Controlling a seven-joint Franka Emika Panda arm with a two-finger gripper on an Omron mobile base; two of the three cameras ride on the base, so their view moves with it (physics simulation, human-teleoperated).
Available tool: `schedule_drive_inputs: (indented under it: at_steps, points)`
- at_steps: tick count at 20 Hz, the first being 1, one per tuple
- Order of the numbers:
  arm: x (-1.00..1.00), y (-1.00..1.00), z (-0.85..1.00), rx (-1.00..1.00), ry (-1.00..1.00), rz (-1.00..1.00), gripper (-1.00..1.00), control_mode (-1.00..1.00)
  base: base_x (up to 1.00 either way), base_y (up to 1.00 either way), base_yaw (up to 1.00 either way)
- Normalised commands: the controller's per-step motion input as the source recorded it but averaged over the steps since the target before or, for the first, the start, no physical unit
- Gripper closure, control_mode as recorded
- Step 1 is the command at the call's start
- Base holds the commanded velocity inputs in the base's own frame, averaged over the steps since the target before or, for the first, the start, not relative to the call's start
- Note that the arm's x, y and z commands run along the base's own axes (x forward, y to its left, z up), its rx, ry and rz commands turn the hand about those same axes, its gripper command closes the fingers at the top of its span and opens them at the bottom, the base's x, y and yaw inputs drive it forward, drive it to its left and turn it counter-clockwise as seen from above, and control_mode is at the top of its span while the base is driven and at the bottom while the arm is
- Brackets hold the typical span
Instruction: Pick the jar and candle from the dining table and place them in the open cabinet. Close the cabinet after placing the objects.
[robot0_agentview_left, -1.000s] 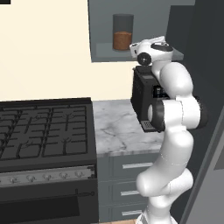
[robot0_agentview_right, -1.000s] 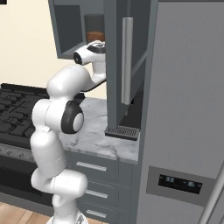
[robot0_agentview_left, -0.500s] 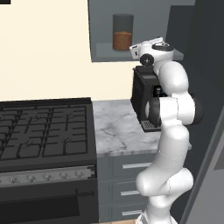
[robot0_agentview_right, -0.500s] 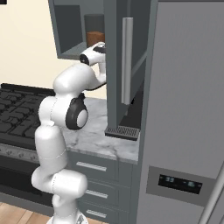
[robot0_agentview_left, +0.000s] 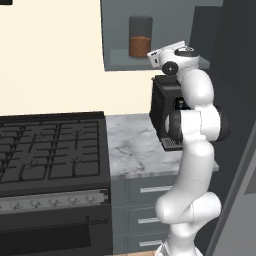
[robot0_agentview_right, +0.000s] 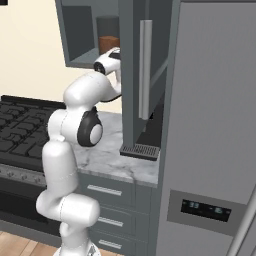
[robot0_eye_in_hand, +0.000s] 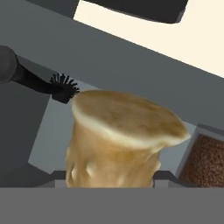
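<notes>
The tan candle (robot0_eye_in_hand: 122, 135) looms close in the hand view, with my gripper (robot0_eye_in_hand: 109, 177) shut on its lower part. The hand (robot0_agentview_left: 170, 55) hovers at the front lip of the open cabinet (robot0_agentview_left: 117, 30), level with its shelf. The jar (robot0_agentview_left: 140, 37), clear glass with reddish-brown filling, stands upright on that shelf just left of the hand; it also sits behind the hand (robot0_agentview_right: 107, 62) as the jar (robot0_agentview_right: 108, 37), and at the lower right edge as the jar (robot0_eye_in_hand: 203, 162). The cabinet door (robot0_agentview_right: 132, 75) swings open beside my wrist. The dining table is out of view.
A black coffee machine (robot0_agentview_left: 167, 115) stands on the marble counter (robot0_agentview_left: 130, 150) under the cabinet. A black gas stove (robot0_agentview_left: 50, 150) lies to the left and grey drawers (robot0_agentview_left: 150, 190) sit below. A tall grey fridge (robot0_agentview_right: 215, 125) closes off the right side.
The hand with the candle has edged slightly nearer the cabinet shelf, and the elbow has risen. The grip is unchanged and the jar has not moved.
</notes>
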Motion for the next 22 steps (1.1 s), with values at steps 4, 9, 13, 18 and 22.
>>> schedule_drive_inputs:
  at_steps: [4,9,13,18,22]
  points:
    - [0.06,0.0,-0.3,-0.02,0.0,0.01,-1.0,-1.0,0.0,0.0,0.0]
    - [0.0,-0.03,-0.18,0.0,0.0,0.0,-1.0,-1.0,0.0,0.0,0.0]
    - [0.0,-0.04,-0.12,0.0,0.0,0.0,-1.0,-1.0,0.0,0.0,0.0]
    - [-0.33,-0.01,0.02,0.0,-0.04,0.0,-1.0,-1.0,0.0,0.0,0.0]
    - [-0.67,0.0,0.06,0.0,-0.08,0.0,-1.0,-1.0,0.0,0.0,0.0]
